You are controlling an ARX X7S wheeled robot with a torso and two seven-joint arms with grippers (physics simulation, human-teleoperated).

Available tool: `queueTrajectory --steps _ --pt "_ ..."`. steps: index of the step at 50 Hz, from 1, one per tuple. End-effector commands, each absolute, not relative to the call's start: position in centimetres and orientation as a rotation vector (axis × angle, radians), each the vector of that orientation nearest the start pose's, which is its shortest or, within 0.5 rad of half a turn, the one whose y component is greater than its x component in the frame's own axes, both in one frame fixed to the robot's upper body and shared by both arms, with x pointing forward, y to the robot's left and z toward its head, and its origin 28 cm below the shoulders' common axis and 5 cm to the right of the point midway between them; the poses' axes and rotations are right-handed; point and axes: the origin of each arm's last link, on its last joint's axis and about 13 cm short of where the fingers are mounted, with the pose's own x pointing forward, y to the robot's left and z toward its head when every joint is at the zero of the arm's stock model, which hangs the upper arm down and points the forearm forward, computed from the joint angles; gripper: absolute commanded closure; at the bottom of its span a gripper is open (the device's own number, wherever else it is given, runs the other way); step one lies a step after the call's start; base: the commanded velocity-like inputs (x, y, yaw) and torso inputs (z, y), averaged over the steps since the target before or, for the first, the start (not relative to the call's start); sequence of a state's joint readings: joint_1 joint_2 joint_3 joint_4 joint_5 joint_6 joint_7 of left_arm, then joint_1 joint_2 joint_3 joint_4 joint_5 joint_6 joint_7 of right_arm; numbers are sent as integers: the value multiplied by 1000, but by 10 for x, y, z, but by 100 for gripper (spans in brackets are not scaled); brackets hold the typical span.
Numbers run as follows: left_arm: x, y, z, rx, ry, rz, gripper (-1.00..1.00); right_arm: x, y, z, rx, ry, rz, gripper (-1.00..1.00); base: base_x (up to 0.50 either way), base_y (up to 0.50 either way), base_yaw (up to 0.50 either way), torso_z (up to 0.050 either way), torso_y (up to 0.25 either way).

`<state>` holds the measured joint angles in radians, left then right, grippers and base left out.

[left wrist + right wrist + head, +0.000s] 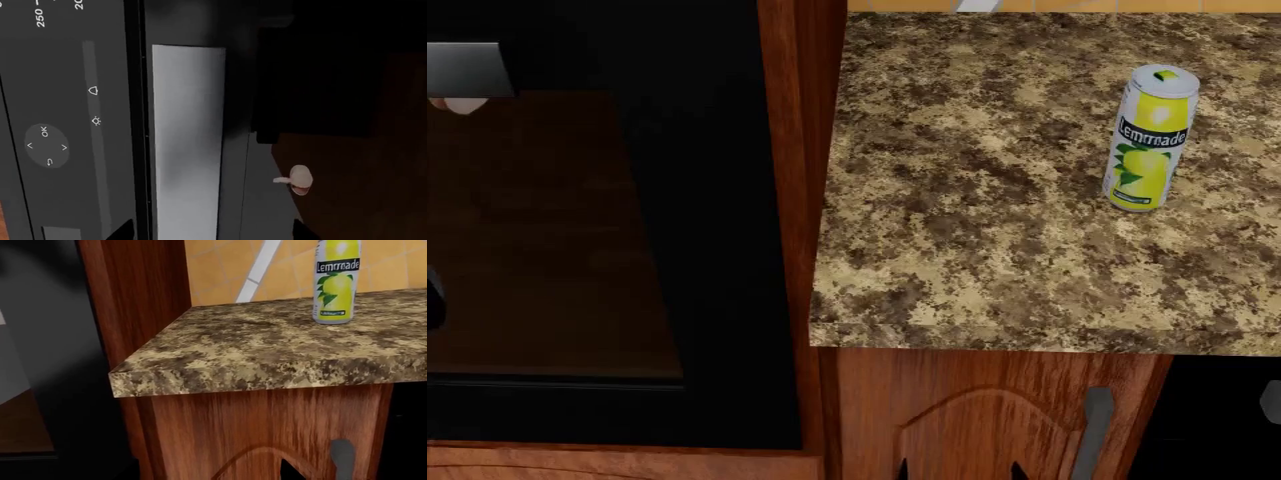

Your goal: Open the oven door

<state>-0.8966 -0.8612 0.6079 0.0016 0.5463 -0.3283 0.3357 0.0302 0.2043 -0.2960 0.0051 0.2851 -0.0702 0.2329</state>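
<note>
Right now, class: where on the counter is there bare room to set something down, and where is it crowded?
The granite counter is bare from its edge beside the wooden cabinet post across to the lemonade can. Its front strip is free too. Only the can's spot is taken.

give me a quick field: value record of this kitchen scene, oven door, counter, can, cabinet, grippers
oven door: large black-framed panel with dark brown-tinted glass, left of the counter
handle: grey metal bar, close before the left wrist camera
control panel: dark grey, with an OK pad, beside the handle
counter: speckled brown granite top
can: yellow lemonade can, upright on the counter
cabinet: reddish wooden door with slim grey handle, under the counter
grippers: only dark fingertips show at frame edges; open or shut unclear
</note>
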Motion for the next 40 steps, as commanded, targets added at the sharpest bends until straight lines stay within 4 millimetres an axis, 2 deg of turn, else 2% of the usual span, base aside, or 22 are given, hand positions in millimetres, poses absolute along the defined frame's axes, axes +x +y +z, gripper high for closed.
queueTrajectory --steps 1,40 --pt "320 357 265 1546 -89 -13 -100 210 -85 16 87 -14 49 -100 0 0 0 0 0" --pt "354 361 273 1535 -82 5 -100 213 -86 16 87 -12 41 -100 0 0 0 0 0"
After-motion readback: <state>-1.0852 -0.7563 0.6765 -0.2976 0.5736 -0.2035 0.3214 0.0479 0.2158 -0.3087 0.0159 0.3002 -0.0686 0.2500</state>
